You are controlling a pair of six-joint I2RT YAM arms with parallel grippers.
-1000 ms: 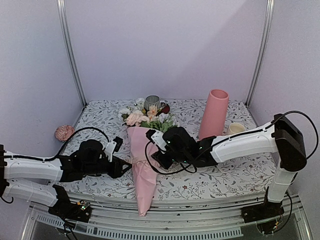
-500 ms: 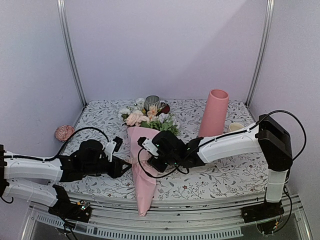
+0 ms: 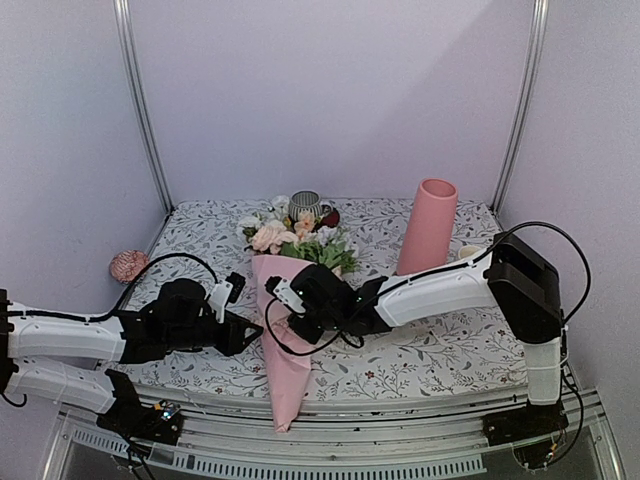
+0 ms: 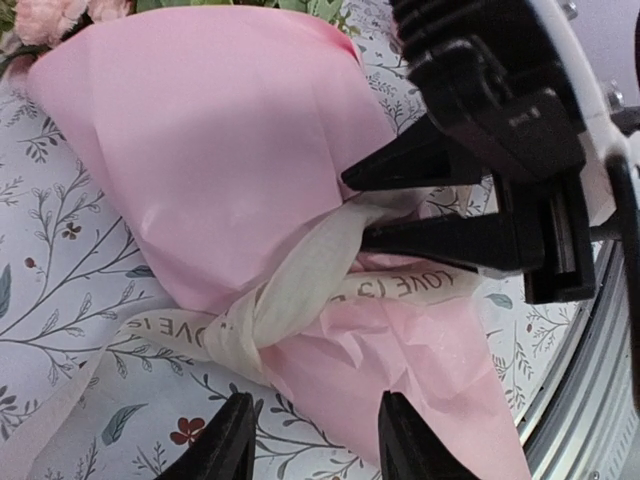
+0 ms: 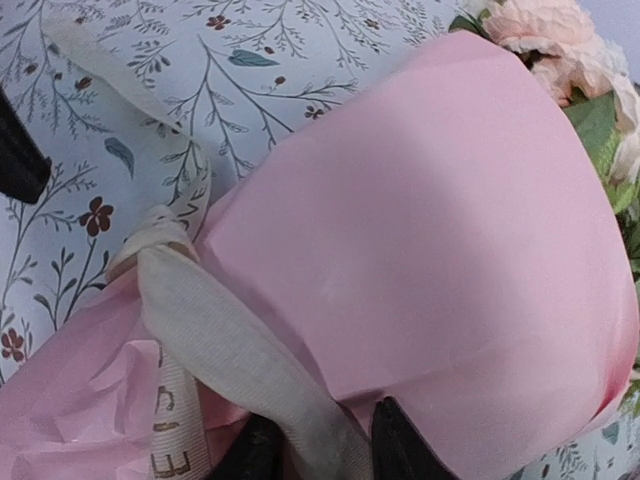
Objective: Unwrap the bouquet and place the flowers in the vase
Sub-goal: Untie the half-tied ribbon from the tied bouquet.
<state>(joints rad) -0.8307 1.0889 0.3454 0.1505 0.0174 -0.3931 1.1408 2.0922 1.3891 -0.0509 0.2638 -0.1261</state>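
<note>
The bouquet [image 3: 285, 345] lies on the floral tablecloth, a pale pink paper cone with its tip over the front edge. The flowers [image 3: 290, 235] show at its far end. A cream ribbon [image 4: 300, 290] is knotted round the cone's waist. My right gripper [image 5: 325, 440] reaches in from the right, closing on a band of that ribbon [image 5: 210, 340]; its black fingers [image 4: 430, 165] show in the left wrist view. My left gripper [image 4: 315, 440] is open just left of the knot, with only paper and cloth between its fingers. The pink vase [image 3: 428, 228] stands upright at the back right.
A striped grey cup [image 3: 305, 204] stands behind the flowers. A cream mug [image 3: 470, 256] peeks out beside the vase, behind my right arm. A pink ball [image 3: 128, 265] lies off the cloth's left edge. The table's metal front rail [image 3: 400, 412] runs close below the cone's tip.
My right gripper has slid left along the cone to the ribbon and its jaws have narrowed onto it. The left arm and the bouquet have stayed put.
</note>
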